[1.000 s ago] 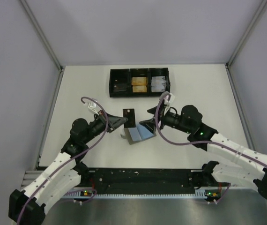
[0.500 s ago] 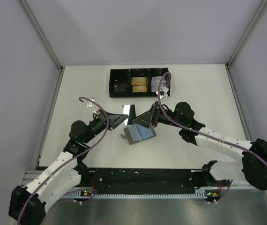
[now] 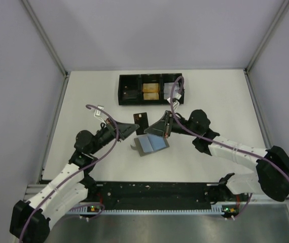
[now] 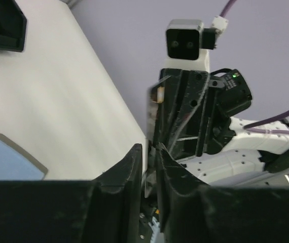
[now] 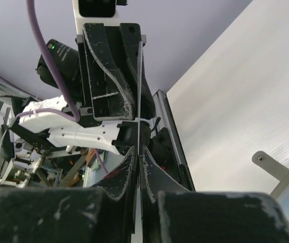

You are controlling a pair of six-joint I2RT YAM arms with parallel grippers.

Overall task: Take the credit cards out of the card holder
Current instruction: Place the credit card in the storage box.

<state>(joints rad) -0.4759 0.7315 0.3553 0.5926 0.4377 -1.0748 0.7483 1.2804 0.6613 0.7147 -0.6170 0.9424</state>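
Observation:
A dark credit card (image 3: pixel 141 120) hangs on edge above the table between the two grippers. My right gripper (image 3: pixel 148 128) is shut on it; the card (image 5: pixel 140 91) shows as a thin line pinched between the right gripper (image 5: pixel 140 151) fingers. My left gripper (image 3: pixel 134 127) is at the card's other side. In the left wrist view the left gripper (image 4: pixel 149 149) jaws stand slightly apart, with the card's pale edge (image 4: pixel 148 126) in the gap. The card holder (image 3: pixel 152 144) lies open on the table just below, light blue inside, its tab (image 3: pixel 133 148) pointing left.
A black three-compartment tray (image 3: pixel 140 89) stands at the back, with orange-brown items in the middle compartment and pale ones in the right. The card holder (image 4: pixel 7 159) shows at the lower left of the left wrist view. Frame rails border the table.
The right gripper has moved in to the card and shut on its edge. The left jaws have eased slightly apart. The card holder has not moved.

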